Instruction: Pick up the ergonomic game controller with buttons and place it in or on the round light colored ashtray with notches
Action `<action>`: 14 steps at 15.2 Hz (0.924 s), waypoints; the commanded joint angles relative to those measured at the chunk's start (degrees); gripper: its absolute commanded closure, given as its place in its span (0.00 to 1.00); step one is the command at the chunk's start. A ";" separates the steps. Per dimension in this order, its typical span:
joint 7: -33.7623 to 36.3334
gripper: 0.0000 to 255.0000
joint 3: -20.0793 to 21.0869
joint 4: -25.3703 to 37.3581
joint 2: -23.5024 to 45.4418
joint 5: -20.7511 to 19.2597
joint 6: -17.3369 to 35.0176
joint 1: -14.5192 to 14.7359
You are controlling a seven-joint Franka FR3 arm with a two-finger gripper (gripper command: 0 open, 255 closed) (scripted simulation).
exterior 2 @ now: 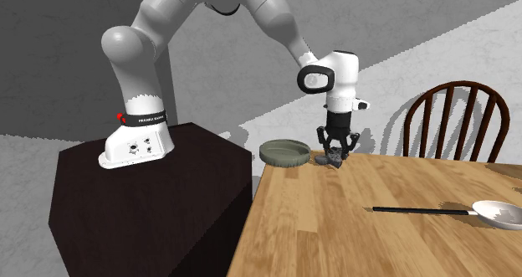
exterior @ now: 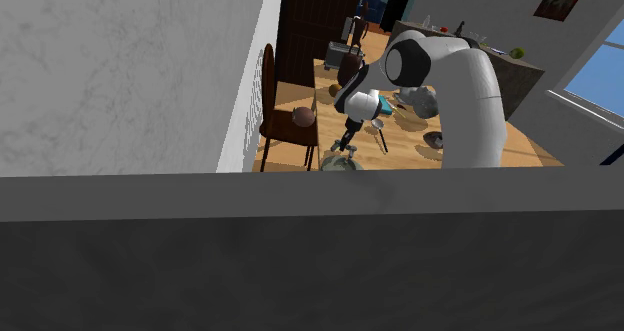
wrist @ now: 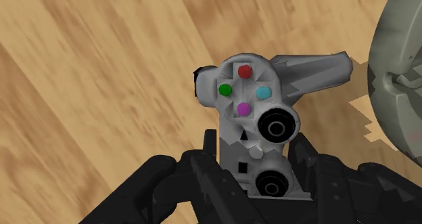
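shoulder view: a plain grey wall (exterior: 300, 259) blocks the foreground; beyond it the black end effector (exterior: 347, 139) points down beside a dark wooden chair (exterior: 285, 114). second exterior view: the round grey-green ashtray (exterior 2: 284, 153) sits at the light wooden worktop's (exterior 2: 335, 225) corner edge. the grey ergonomic game controller (exterior 2: 334, 159) is just beside it, and a black-handled white spoon (exterior 2: 495, 214) lies well apart. wrist view: the fingers (wrist: 196, 172) are closed on the controller, its coloured buttons showing.
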 commanded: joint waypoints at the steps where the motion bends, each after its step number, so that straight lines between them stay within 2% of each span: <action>1: 0.00 1.00 0.00 0.00 0.00 0.00 0.00 0.00; 8: 0.00 1.00 0.01 0.00 0.01 0.01 0.01 0.00; 14: 1.09 1.00 -1.54 -1.17 -3.72 -1.49 -2.58 1.14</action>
